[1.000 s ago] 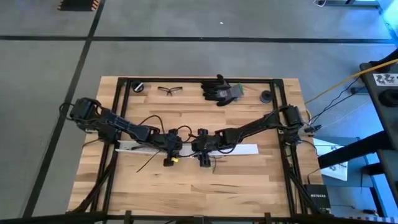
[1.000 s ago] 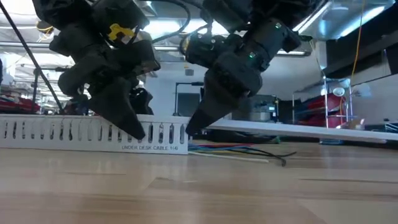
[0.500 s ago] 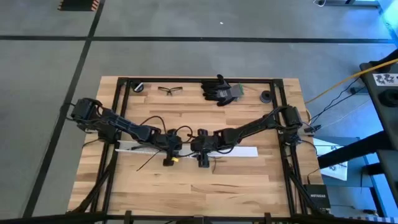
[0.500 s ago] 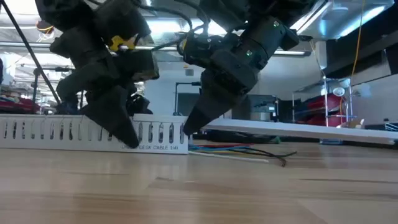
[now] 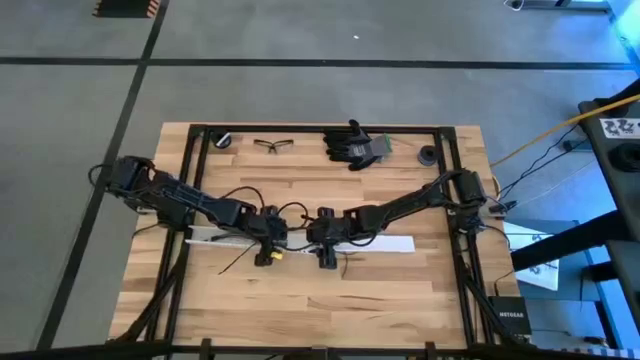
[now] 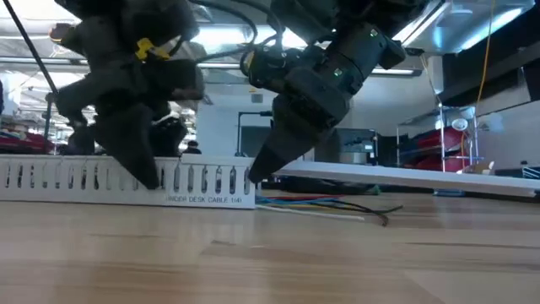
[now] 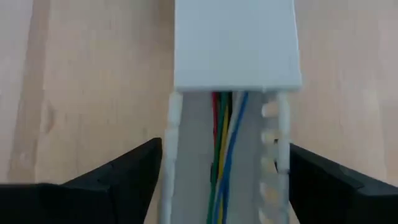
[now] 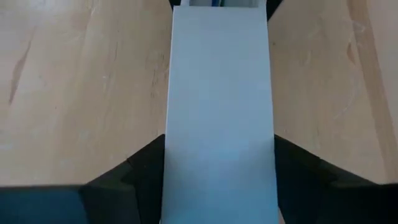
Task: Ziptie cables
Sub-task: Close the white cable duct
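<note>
Plainly, from left to right:

Left gripper [image 5: 266, 256]: over the slotted channel [image 6: 84, 179] near the table's [image 5: 400, 300] middle. In its wrist view the fingers [image 7: 118, 180] stand spread, one on each side of the channel, right up against its walls and holding it.

Cables [image 7: 225, 143]: red, green, yellow and blue wires lie along the inside of the open channel and run under the white cover [image 7: 236, 43]. In the low view their loose ends [image 6: 337, 205] trail out onto the wood past the channel's end.

Right gripper [image 5: 326, 258]: just beside the left one, over the cover strip [image 8: 217, 112]. Its fingers [image 8: 134, 171] straddle the strip; whether they press on it I cannot tell.

Risk, left: closing harder on the thin slotted walls could likely bend them inward and pinch the wires.

Risk, middle: the two grippers are very near each other, so a sideways move could make them collide.

Risk, right: pushing the cover along could snag the wires or drag the channel across the table.
</note>
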`<state>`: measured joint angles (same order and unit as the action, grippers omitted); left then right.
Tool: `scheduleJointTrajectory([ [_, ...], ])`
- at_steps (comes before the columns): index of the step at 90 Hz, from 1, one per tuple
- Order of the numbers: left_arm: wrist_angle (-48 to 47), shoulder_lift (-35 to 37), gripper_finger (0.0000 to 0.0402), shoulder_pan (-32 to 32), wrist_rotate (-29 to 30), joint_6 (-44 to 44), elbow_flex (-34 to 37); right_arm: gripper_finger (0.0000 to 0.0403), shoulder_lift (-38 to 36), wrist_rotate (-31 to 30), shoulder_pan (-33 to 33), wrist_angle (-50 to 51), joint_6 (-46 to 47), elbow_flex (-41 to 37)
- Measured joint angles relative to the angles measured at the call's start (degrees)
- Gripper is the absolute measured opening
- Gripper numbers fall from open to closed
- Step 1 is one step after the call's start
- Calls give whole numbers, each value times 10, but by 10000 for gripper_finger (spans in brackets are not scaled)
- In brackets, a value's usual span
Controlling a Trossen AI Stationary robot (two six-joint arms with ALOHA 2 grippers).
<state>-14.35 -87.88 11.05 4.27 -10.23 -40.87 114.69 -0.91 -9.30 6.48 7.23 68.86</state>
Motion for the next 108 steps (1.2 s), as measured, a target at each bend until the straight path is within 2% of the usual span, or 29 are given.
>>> scheduleJointTrajectory([
  [27, 49, 0, 219, 7, 6, -14, 12, 211, 0, 2, 0, 0, -3, -1],
  [37, 58, 0, 203, 7, 4, -16, 13, 211, 0, 3, 0, -8, -3, -2],
  [73, 77, -2, 211, 7, -8, -3, 14, 211, 2, 9, 0, -42, 1, -5],
  [108, 81, -3, 212, 6, -6, 4, 12, 210, 2, 29, 0, -35, -46, -1],
])
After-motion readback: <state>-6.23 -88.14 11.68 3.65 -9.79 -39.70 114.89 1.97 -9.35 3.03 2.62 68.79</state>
